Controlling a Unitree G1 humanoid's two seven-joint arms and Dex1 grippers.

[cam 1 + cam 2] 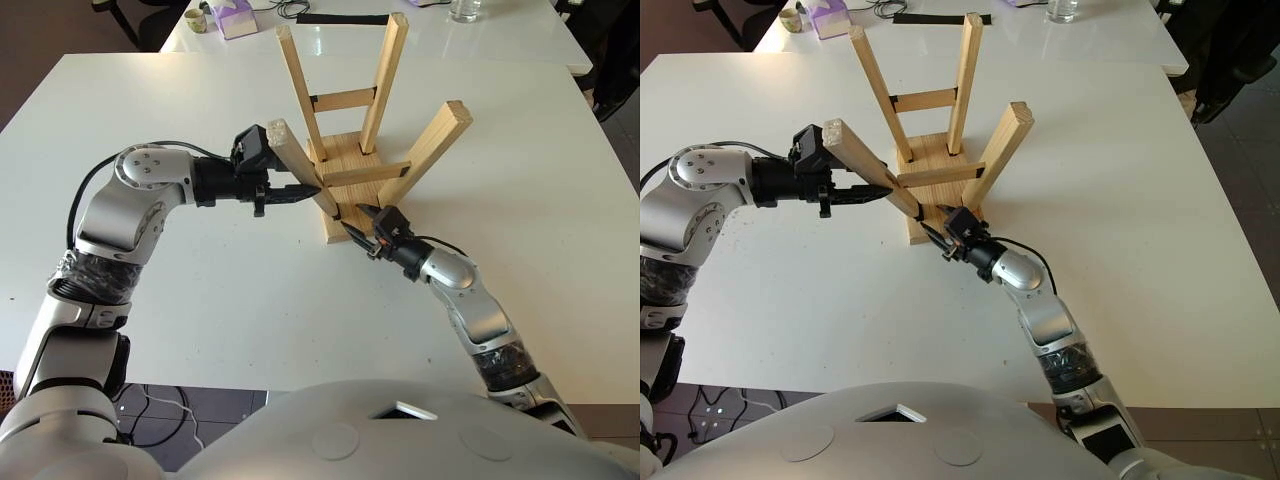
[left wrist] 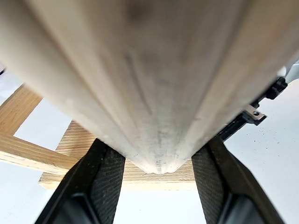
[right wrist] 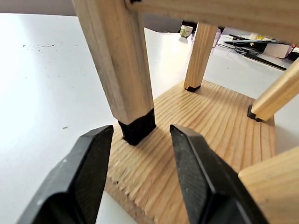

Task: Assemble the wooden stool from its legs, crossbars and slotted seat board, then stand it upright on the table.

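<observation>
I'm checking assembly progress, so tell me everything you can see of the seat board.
The seat board is pale wood with clear grain, lying flat on the white table, underside up. Four splayed legs stand in it, with black bands at the joints. The right gripper, open, is just short of the near leg where it meets the board's near corner; whether it touches the board is unclear.

Left gripper point(image 1: 305, 190) aloft; right gripper point(image 3: 142, 129) low, agape
</observation>
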